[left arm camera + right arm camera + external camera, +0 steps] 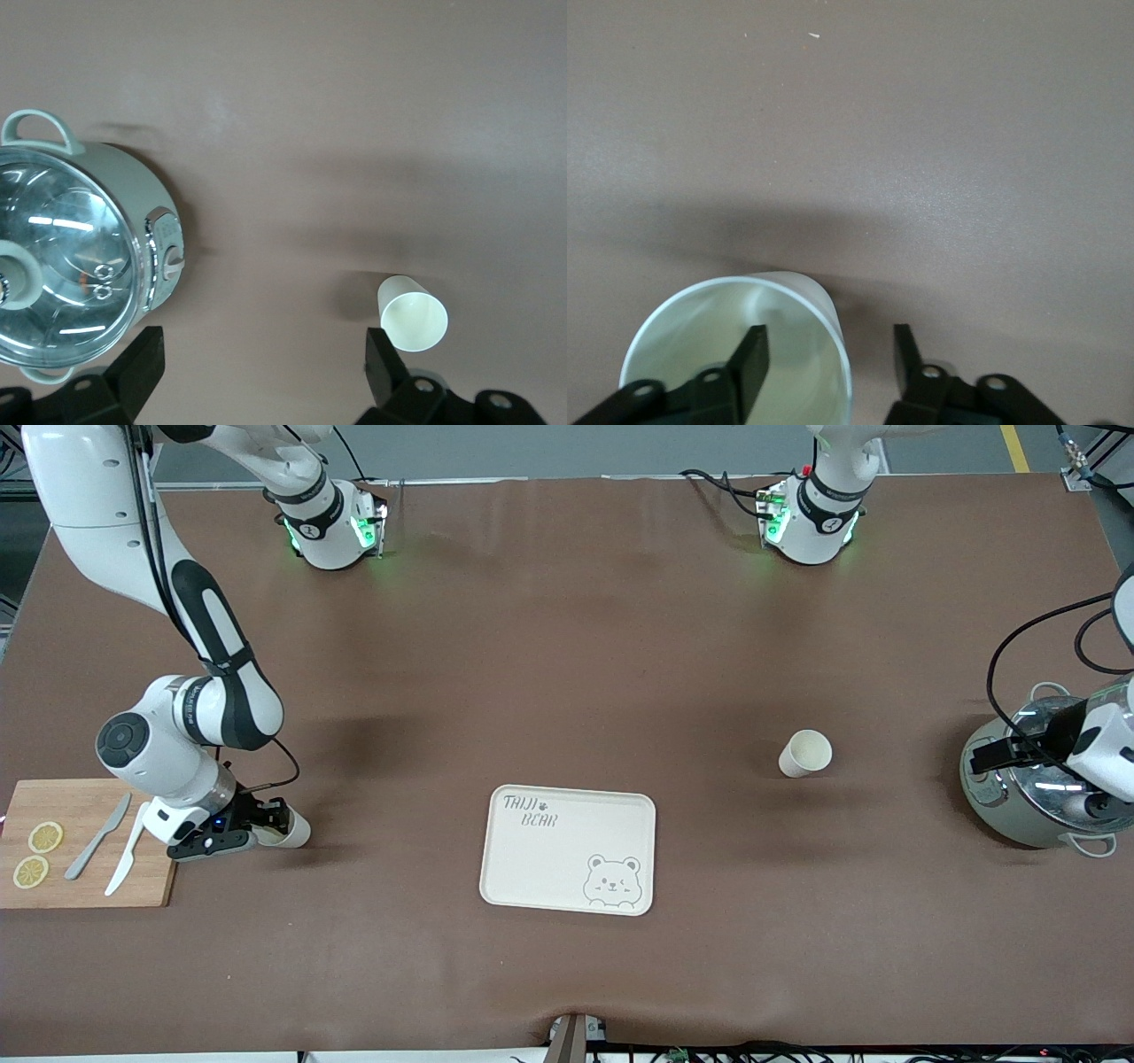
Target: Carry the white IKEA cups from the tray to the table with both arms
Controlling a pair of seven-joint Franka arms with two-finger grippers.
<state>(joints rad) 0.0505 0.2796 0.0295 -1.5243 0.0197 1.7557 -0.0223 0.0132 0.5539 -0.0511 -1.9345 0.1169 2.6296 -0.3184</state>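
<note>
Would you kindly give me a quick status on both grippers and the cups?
Right gripper open astride cup rim, beside cutting board. Left gripper open over cooker. Other cup on table. Tray empty.

We see the bear tray (567, 850) bare at table centre; one white cup (805, 754) upright at its two o'clock, another cup (292, 830) at nine.

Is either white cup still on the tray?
No. The tray is bare; both white cups stand on the table.
</note>
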